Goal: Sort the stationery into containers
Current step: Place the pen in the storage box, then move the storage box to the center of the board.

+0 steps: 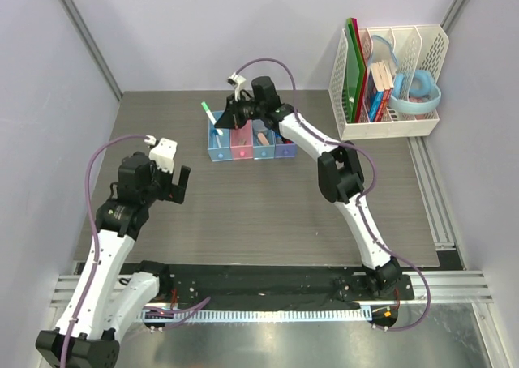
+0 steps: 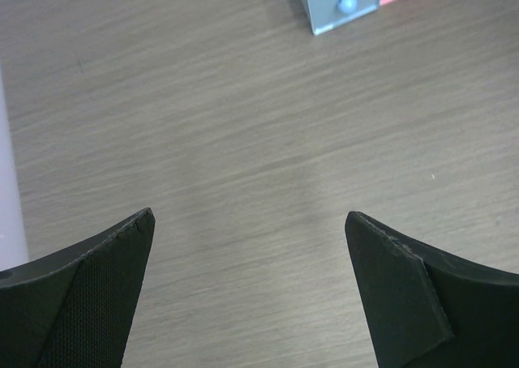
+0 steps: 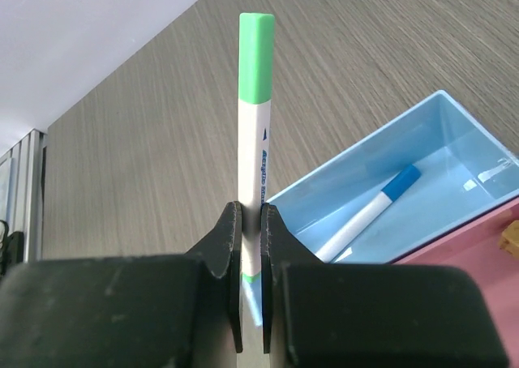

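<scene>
My right fingers [image 3: 233, 242] are clamped narrow on one green-capped pen [image 3: 257, 141], at the corner of the leftmost bin [image 3: 454, 133]. The right wrist view shows a second, blue-capped pen [image 3: 369, 214] lying inside that light-blue bin (the top view barely hints at it). Only the top view takes in all four bins [image 1: 251, 145] in their row, with one white rack [image 1: 405, 121] to their right. My left fingers [image 2: 97, 279] hang wide apart over the tabletop [image 2: 243, 125], holding nothing.

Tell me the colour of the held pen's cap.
Green cap on the pen; clearest in right wrist view.
</scene>
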Controlling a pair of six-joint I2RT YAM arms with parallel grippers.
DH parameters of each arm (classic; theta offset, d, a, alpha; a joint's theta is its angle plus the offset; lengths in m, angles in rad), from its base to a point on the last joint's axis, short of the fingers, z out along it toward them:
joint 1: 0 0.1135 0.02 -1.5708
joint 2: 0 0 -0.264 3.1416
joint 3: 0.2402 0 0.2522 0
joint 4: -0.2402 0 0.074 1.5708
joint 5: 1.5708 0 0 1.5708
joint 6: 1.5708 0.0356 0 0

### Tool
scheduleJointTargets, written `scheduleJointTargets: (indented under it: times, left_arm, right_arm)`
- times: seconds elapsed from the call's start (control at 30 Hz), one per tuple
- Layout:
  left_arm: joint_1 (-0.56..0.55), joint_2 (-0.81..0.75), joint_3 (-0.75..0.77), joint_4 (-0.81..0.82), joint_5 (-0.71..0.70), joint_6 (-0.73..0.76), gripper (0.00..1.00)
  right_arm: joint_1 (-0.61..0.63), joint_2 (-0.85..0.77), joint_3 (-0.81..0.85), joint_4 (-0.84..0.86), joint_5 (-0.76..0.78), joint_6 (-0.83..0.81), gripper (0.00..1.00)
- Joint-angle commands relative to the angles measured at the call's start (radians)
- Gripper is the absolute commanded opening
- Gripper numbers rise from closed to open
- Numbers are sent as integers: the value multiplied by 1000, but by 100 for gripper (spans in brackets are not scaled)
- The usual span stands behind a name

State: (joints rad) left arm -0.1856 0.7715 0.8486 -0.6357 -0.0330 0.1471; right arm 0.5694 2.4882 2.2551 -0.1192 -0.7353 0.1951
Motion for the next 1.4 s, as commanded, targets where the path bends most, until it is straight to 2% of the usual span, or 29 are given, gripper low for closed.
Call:
scheduleJointTargets:
  times: [0.0,0.33,0.47,0.6,0.7,0.87,0.97,1.03,1.1,1.13,1.23,1.27,1.37]
  left_arm:
    - [35,-27,-25,-30,97,14,100]
    - [71,-17,-13,-50,127,9,100]
    - [74,-2,3,-51,136,8,100]
    - [72,5,9,-51,145,3,100]
    - [74,-3,9,-56,153,3,100]
    - [74,-11,3,-56,159,3,100]
    - [74,-3,6,-52,162,14,100]
    - [74,17,13,-44,153,23,100]
    - [74,46,26,-38,145,35,100]
    - [74,87,47,-38,140,39,100]
    - [72,162,117,-39,133,54,100]
    - [72,216,139,-39,136,61,100]
    - [71,334,222,2,140,62,100]
  right_arm:
    - [-5,81,93,78,-3,35,1]
    - [-8,190,189,92,-3,44,2]
    - [-16,193,179,81,-4,38,15]
    - [-17,181,172,64,-3,26,38]
    - [-20,158,156,49,2,7,46]
    - [-20,127,144,32,19,-6,48]
    - [-23,74,143,-32,30,-45,49]
    - [-25,4,135,-138,72,-124,49]
    - [-25,-69,101,-241,193,-190,50]
    - [-25,-148,43,-273,236,-277,50]
    - [-35,-273,-111,-367,420,-400,51]
    - [-58,-352,-155,-378,460,-413,50]
    - [-130,-455,-294,-393,531,-422,50]
